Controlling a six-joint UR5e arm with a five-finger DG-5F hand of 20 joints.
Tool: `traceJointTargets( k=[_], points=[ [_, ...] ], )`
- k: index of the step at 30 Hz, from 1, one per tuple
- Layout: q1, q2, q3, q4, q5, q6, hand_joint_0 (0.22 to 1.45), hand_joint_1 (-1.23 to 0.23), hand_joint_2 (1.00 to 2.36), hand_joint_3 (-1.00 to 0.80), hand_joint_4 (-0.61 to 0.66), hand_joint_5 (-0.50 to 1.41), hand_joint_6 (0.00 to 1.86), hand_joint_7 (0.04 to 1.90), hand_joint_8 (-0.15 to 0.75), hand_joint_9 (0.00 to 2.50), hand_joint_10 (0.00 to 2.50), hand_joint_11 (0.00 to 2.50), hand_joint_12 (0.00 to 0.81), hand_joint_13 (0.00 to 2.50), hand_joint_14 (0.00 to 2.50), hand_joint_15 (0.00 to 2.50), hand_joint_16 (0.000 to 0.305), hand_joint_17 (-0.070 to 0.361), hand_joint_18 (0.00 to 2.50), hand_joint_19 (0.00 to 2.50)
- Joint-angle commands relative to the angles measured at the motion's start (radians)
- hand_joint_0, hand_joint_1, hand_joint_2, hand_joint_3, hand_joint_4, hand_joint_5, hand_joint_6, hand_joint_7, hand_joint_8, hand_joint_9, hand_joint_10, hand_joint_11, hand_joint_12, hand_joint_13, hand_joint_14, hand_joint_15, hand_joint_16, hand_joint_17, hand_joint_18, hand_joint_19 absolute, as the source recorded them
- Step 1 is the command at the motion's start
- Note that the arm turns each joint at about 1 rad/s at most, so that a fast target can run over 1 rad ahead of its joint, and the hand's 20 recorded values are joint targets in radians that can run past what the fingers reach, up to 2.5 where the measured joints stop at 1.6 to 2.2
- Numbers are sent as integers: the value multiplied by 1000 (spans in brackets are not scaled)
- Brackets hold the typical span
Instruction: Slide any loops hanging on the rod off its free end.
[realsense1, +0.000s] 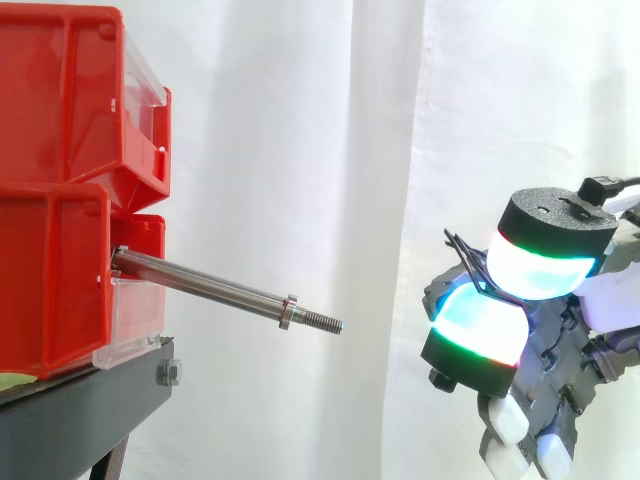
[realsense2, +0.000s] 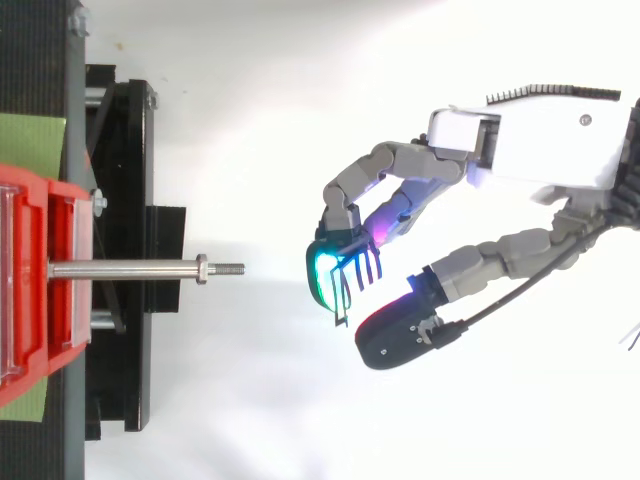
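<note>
While my fingers are curled, cyan-glowing pad against dark thumb pad, they pinch a small bunch of thin black wire loops. The loops stick out of the pinch toward the rod side. My hand hangs in the air, well apart from the free end of the straight steel rod. Rod shaft bare; small nut sits just behind its threaded tip, which points toward my hand. Its far end sits in stacked red plastic bins on a black stand, with a white curtain behind.

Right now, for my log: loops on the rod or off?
Off: the rod is bare; the hand pinches the loops apart from it.
</note>
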Motion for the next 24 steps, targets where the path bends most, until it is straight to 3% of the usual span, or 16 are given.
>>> traceJointTargets(
  k=[1, 24],
  points=[
    [1, 0, 1, -2, 1, 9, 662, -774, 1006, -433, 65, -211, 887, 1010, 257, 852, 13, 391, 260, 798, 6, 129, 37, 83, 786, 397],
    [5, 0, 7, -36, 6, 40, 682, -812, 1000, -493, 92, -225, 890, 963, 257, 852, 13, 425, 260, 813, 5, 135, 37, 82, 808, 392]
  ],
)
